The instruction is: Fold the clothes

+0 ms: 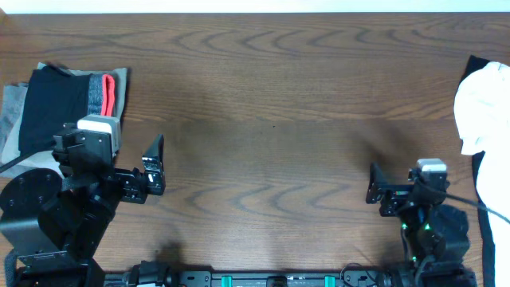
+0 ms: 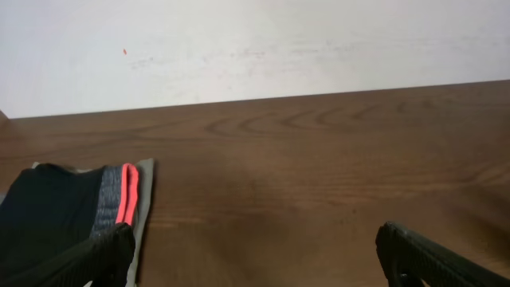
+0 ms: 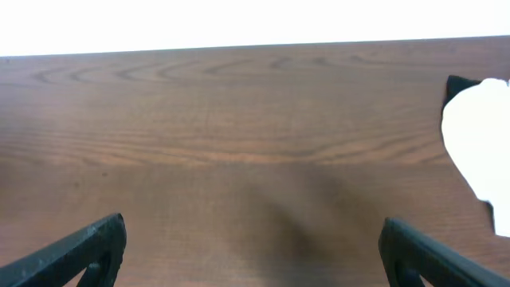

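The black pants (image 1: 56,100) lie folded at the far left of the table, grey waistband with its red-orange edge (image 1: 108,93) on the right side, on top of a grey garment. They also show in the left wrist view (image 2: 48,215). My left gripper (image 1: 154,163) is open and empty, to the right of the pants (image 2: 255,255). My right gripper (image 1: 373,185) is open and empty over bare wood (image 3: 253,247). A white garment (image 1: 482,108) lies at the far right edge on dark fabric; it also shows in the right wrist view (image 3: 478,139).
The brown wooden table (image 1: 271,96) runs to a white wall at the back. The grey garment (image 1: 9,112) sticks out under the pants at the left edge. Dark fabric (image 1: 488,215) runs along the right edge.
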Robot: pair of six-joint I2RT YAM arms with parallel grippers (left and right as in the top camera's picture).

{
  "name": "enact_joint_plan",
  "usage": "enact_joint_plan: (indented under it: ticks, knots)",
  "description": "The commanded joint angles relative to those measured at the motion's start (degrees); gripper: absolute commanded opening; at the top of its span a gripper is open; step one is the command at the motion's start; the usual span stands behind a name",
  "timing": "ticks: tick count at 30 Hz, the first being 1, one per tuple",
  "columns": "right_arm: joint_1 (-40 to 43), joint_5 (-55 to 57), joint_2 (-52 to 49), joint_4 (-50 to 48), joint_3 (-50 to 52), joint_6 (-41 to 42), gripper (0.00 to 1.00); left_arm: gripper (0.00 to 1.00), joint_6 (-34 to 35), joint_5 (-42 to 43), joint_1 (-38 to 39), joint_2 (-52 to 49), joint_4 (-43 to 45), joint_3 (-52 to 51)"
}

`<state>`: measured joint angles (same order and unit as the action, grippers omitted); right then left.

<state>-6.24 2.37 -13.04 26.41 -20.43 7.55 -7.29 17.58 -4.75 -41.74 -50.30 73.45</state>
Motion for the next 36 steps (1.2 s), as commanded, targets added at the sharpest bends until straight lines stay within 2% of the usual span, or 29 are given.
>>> enact_joint_plan:
  ticks: [1,8,13,29,36]
  knots:
    - [-0.5,-0.5,3.8,-4.6,4.8,-0.3,0.99,0.98,0.7,-0.3,0.1,0.2,0.2,-0.1]
    - [-0.5,-1.8,7.8,-20.3,14.3,1.1,0.99,0.98,0.7,-0.3,0.1,0.2,0.2,0.0]
    - [0.3,-1.8,8.6,-26.5,17.8,1.4,0.99,0.98,0.7,-0.3,0.1,0.2,0.2,0.0]
    - [5.2,-2.5,12.8,-26.6,20.1,2.3,0.99,0.98,0.7,-0.3,0.1,0.2,0.2,0.0]
    - [6.1,-2.7,12.8,-22.2,20.1,1.4,0.99,0.98,0.7,-0.3,0.1,0.2,0.2,0.0]
